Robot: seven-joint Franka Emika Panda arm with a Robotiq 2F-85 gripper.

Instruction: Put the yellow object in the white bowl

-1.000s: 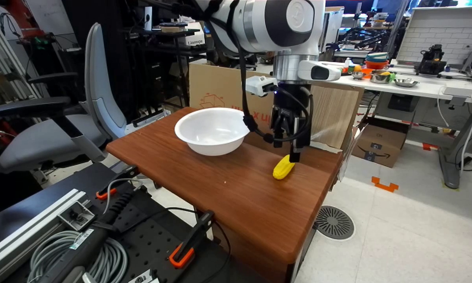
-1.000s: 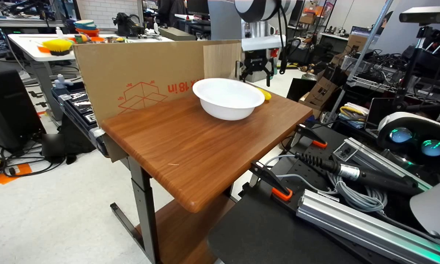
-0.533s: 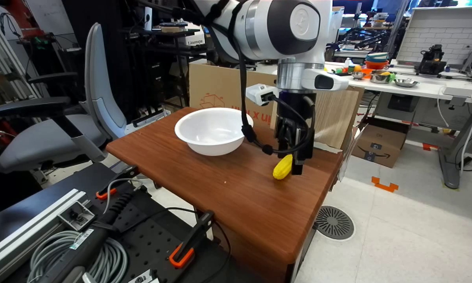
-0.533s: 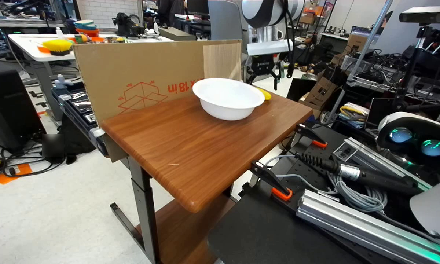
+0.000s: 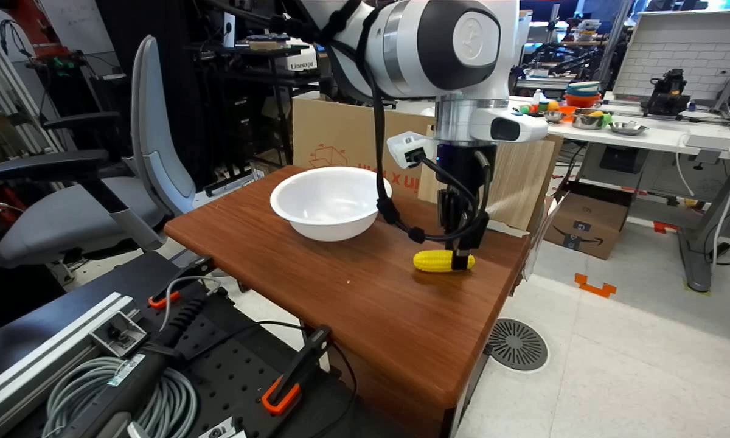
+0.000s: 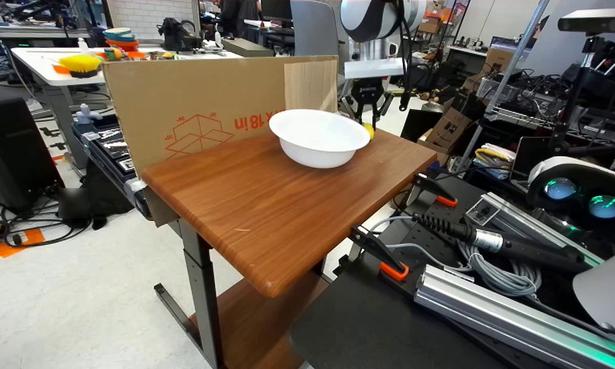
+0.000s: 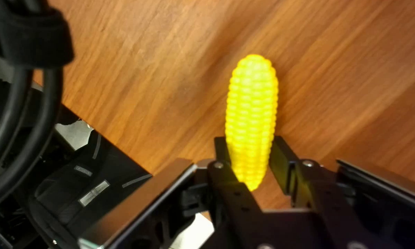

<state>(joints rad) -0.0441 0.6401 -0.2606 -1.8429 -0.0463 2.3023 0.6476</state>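
Observation:
The yellow object (image 7: 251, 110), a bumpy corn-cob shape, lies on the brown tabletop. My gripper (image 7: 251, 151) is shut on it near one end, a black finger (image 7: 283, 169) against each long side. In an exterior view the yellow object (image 5: 435, 261) points its free end toward the bowl's side, with a fingertip (image 5: 460, 261) covering part of it. The white bowl (image 5: 331, 231) stands upright on the same table, apart from the gripper. In an exterior view the white bowl (image 6: 320, 156) partly hides the yellow object (image 6: 370, 131). The wrist view does not show the bowl.
A cardboard panel (image 6: 200, 102) rises along one side of the table (image 5: 365, 304). Orange-tipped clamps (image 5: 298, 371) grip the opposite edge beside a black board with coiled cable (image 5: 158, 389). A black cable loop (image 5: 401, 225) hangs from the arm near the bowl.
My gripper has come down and its fingers have closed around the yellow object. The yellow object has turned to line up across the fingers. The bowl has stayed in place.

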